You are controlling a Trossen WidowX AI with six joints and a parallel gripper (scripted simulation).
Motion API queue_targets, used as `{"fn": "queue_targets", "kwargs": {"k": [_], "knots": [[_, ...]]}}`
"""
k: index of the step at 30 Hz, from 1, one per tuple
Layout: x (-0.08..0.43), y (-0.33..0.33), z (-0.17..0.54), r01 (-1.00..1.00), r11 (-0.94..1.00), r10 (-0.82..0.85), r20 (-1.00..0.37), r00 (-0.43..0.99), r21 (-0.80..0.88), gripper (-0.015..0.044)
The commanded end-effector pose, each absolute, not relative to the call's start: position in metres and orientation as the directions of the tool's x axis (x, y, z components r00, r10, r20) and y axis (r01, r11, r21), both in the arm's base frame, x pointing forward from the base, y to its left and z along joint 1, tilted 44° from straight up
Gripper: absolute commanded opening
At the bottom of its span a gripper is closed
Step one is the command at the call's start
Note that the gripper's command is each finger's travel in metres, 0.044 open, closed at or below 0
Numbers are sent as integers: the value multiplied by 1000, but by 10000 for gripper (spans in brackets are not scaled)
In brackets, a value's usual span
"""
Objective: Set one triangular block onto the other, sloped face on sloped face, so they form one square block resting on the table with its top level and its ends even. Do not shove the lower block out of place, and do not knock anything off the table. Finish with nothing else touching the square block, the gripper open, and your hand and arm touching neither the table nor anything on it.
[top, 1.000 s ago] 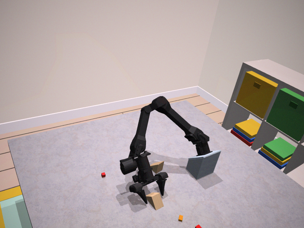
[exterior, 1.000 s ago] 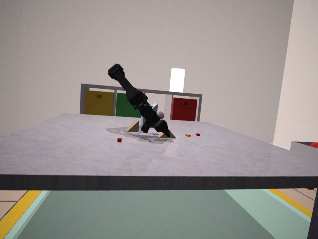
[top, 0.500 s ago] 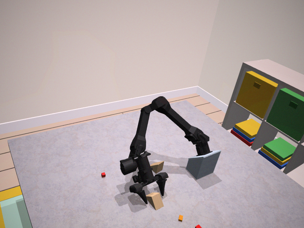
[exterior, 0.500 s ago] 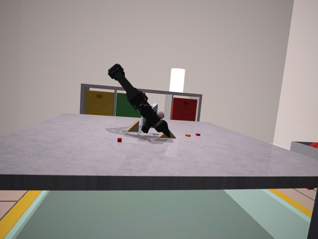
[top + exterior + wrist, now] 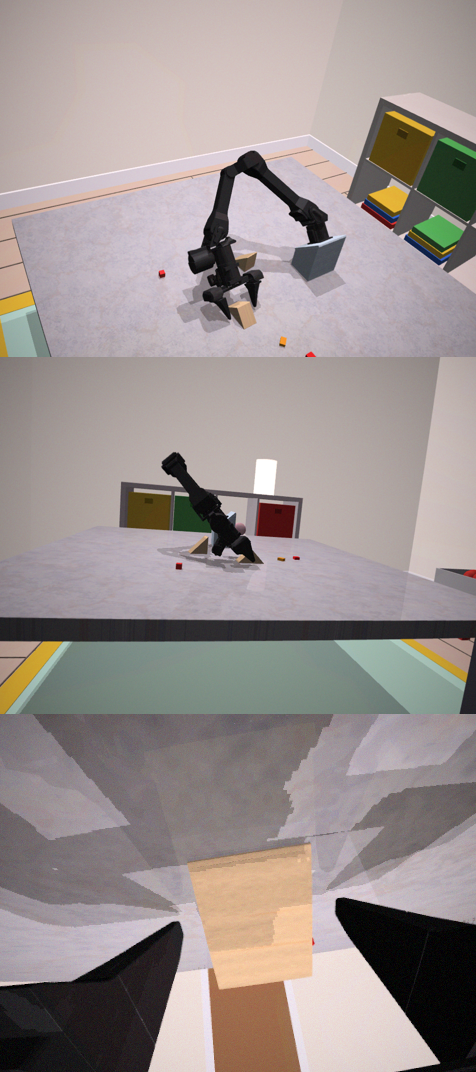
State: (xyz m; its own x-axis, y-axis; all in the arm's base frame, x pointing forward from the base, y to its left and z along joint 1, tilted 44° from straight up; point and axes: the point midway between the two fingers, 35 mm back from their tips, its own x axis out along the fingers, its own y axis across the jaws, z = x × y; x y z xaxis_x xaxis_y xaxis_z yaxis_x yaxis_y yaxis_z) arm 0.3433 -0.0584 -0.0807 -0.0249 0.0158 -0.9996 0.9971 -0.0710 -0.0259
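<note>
A wooden triangular block [image 5: 248,316] [image 5: 259,561] [image 5: 255,914] sits with its wide face down and its ridge up. My gripper [image 5: 242,312] [image 5: 252,558] [image 5: 257,917] is open and low over this block. In the wrist view one finger stands at each side of it, with a gap on both sides. In the exterior view a finger hides part of the block. The second triangular block [image 5: 249,262] [image 5: 202,547] stands apart, behind my hand in the top view. It has one upright face and its slope faces up, to the left in the exterior view.
A blue-grey angular block [image 5: 317,261] stands by the arm's base. A small red cube [image 5: 162,274] [image 5: 178,566] lies left of my hand in the top view. A small orange block [image 5: 283,341] [image 5: 281,559] and another red one [image 5: 310,354] [image 5: 296,558] lie beyond the gripped-side block.
</note>
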Motion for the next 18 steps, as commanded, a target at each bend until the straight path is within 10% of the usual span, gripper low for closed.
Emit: {"fn": "queue_targets", "kwargs": {"k": [1, 11, 18], "knots": [[345, -58, -80, 998, -67, 20, -1000, -19, -20, 440], [345, -58, -80, 998, -67, 20, -1000, -19, -20, 440], [343, -58, -81, 997, -71, 16, -1000, -25, -26, 256]]}}
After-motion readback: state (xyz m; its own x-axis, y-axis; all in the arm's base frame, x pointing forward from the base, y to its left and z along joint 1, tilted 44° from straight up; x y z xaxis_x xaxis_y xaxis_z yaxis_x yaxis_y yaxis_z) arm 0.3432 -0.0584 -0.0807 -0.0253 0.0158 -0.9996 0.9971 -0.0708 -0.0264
